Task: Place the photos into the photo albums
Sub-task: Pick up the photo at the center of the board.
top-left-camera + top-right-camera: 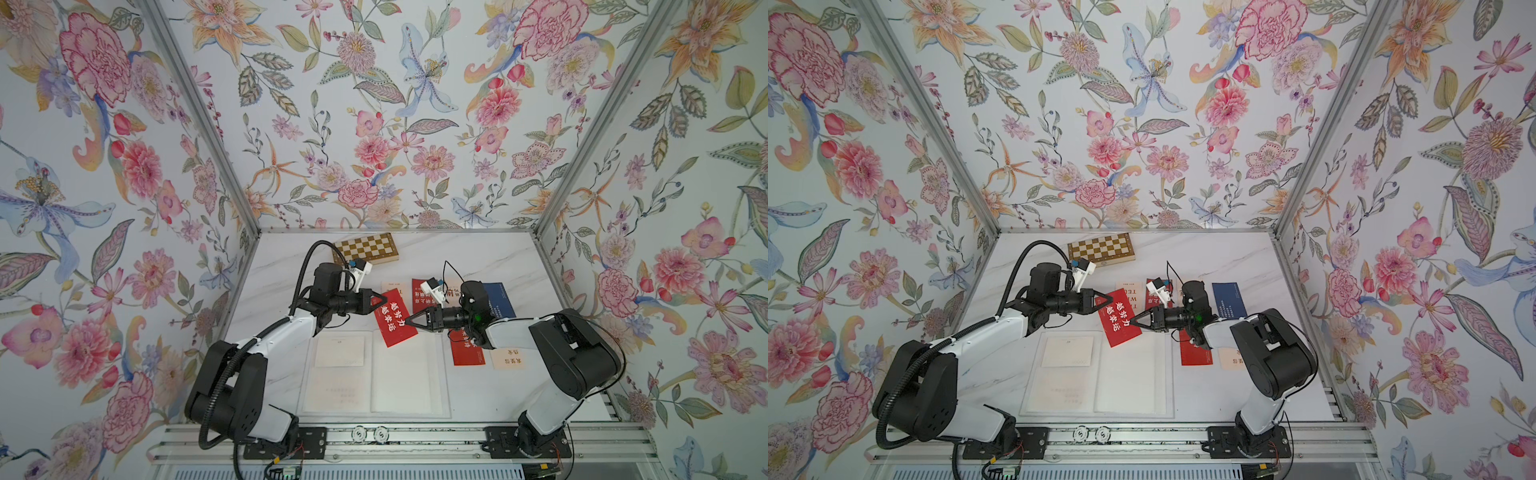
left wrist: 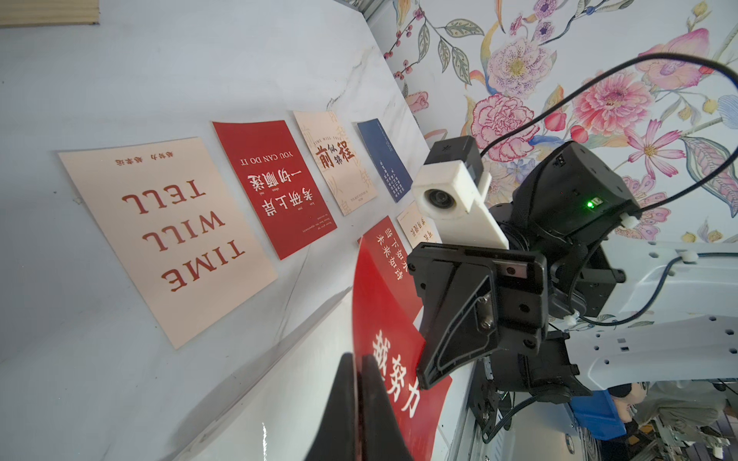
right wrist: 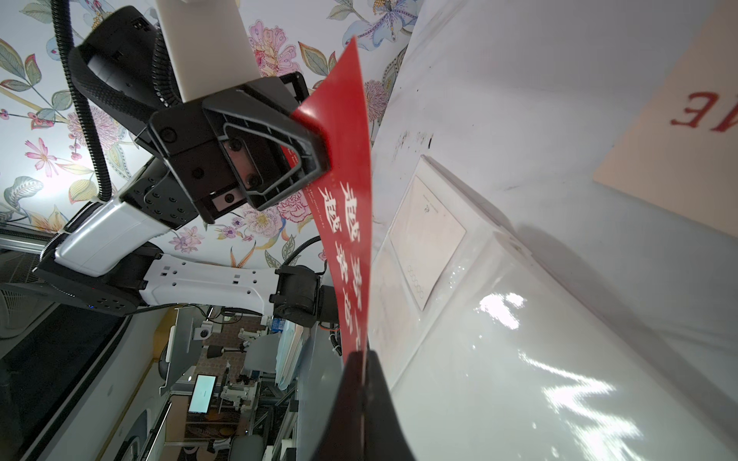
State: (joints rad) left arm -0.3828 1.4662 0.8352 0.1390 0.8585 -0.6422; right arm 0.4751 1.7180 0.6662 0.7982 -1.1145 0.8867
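Chessboard (image 1: 365, 248): closed, at back of bench (image 1: 478, 257), just behind left arm.

Left hand (image 1: 385, 301): shut tight on far left corner of red card (image 1: 395, 328). Left wrist view shows both fingers (image 2: 345, 403) pressed onto card's edge with no gap.

Album (image 1: 407, 382): open flat at front centre of bench, both pages up. Sleeved card (image 1: 339, 351), cream, sits in the far sleeve of left page.

Red card: white Chinese characters face up, held above bench between the two hands and skewed to album's edges. Its near end hangs over far edge of right page. Slightly bowed in right wrist view (image 3: 347, 223).

Right hand (image 1: 409, 321): shut on red card's right long edge, with fingers (image 3: 379, 407) pinched together around it.

Row of cards flat on bench behind red card, each apart from the next:
- TIME WILL TELL card (image 2: 167, 239), cream
- YOU CAN DO IT card (image 2: 275, 187), red
- black-lettered card (image 2: 337, 159), cream
- navy card (image 2: 385, 159)

In both top views right arm covers part of this row.

Right of album: second red card (image 1: 467, 353) and small cream card (image 1: 509, 359) lie side by side, flat, partly under right arm
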